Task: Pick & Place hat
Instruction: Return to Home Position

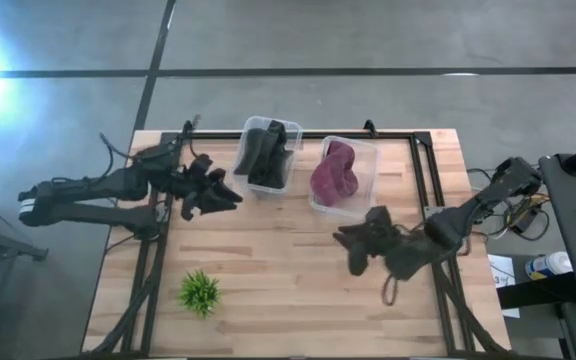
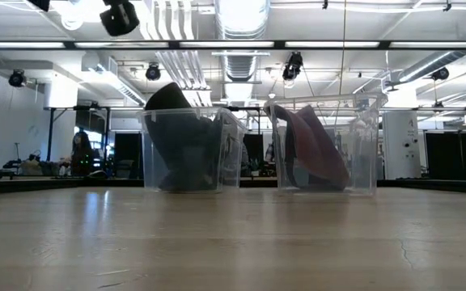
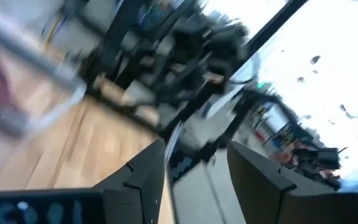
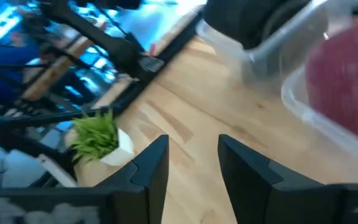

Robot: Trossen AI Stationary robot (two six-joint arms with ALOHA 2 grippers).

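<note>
A dark hat (image 1: pixel 267 153) stands in the left clear bin (image 1: pixel 250 130), and a maroon hat (image 1: pixel 334 172) fills the right clear bin (image 1: pixel 366 150); the low view shows the dark hat (image 2: pixel 180 145) and the maroon hat (image 2: pixel 318 149) upright in their bins. My left gripper (image 1: pixel 218 197) hovers open over the table left of the dark hat's bin, its fingers (image 3: pixel 148 174) holding nothing. My right gripper (image 1: pixel 353 245) is closing and hangs above the table near of the maroon hat's bin; its wrist view shows the maroon hat (image 4: pixel 344 87) ahead.
A small green plant (image 1: pixel 200 292) sits near the table's near left corner, also seen as the plant (image 4: pixel 98 138) in the right wrist view. Bare wood lies between the bins and the near edge. Black frame rails (image 1: pixel 423 170) run along the table's sides.
</note>
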